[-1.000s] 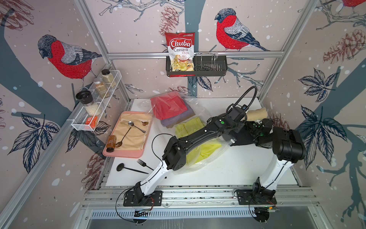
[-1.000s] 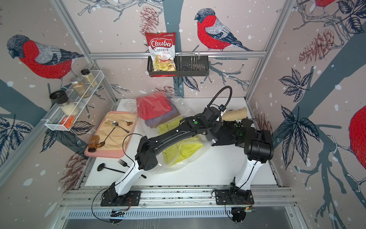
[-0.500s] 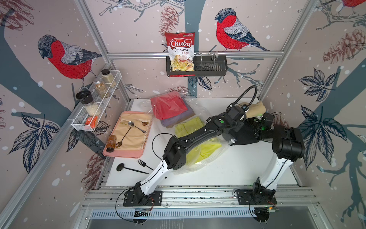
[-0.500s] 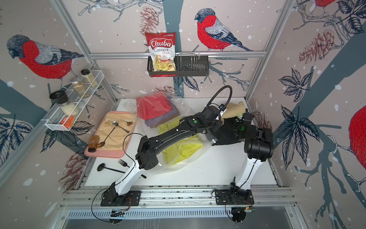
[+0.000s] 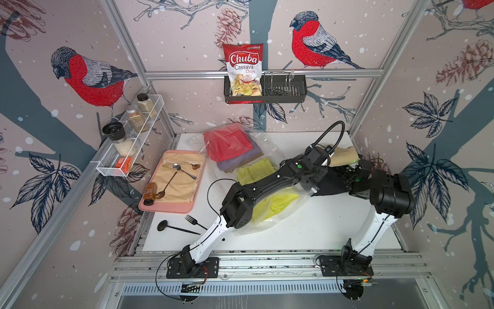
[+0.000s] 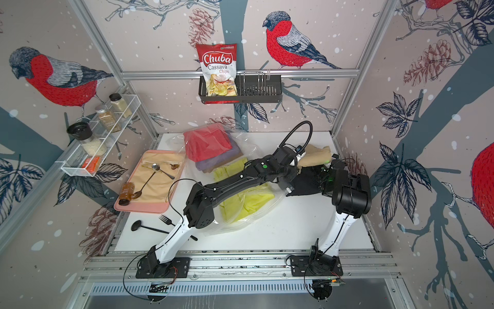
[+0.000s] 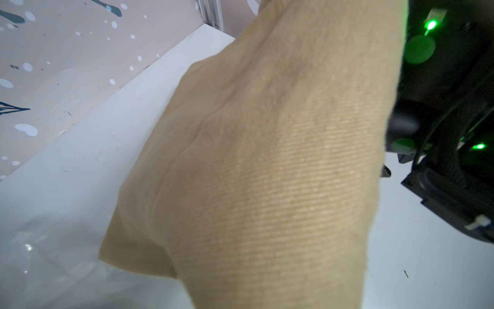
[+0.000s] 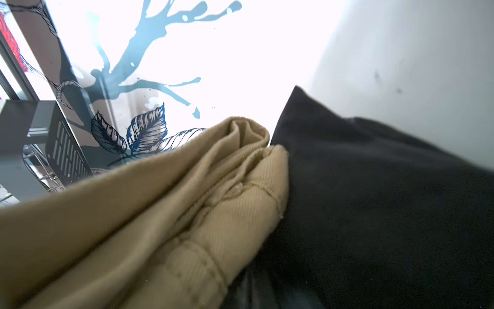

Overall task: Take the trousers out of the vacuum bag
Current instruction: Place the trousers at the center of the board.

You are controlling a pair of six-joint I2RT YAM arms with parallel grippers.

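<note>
Mustard-brown trousers (image 5: 344,157) are outside the vacuum bag (image 5: 270,226). They sit at the far right corner of the white surface (image 5: 320,232), and their end near the arms looks a little raised. The left arm is stretched over the bag to this corner. The left end effector (image 5: 328,161) seems clenched on a fold of this pair. In the left wrist view the ribbed cloth (image 7: 267,160) fills the middle of the picture and hides the fingers.

The right end effector (image 5: 343,172) is just beside it and points toward it. It is fully clenched, but I cannot tell if any cloth is between its jaws. In the right wrist view the mustard cloth (image 8: 139,214) is bunched and touches the black trousers (image 8: 374,200). In both top views the black trousers (image 5: 331,184) lie on the surface under the two wrists, just beside the right edge of the bag.

The bag lies crinkled in the middle of the surface. The yellow-green trousers (image 5: 278,203) are inside it, partly hidden under the left arm. The red trousers (image 5: 227,143) lie at its far end under clear plastic, on top of the purple trousers (image 5: 235,163). I cannot tell if the purple pair is fully inside.

A pink tray (image 5: 149,207) is to the left of the bag. A black fork (image 5: 195,220) lies on the surface in front of the tray.
</note>
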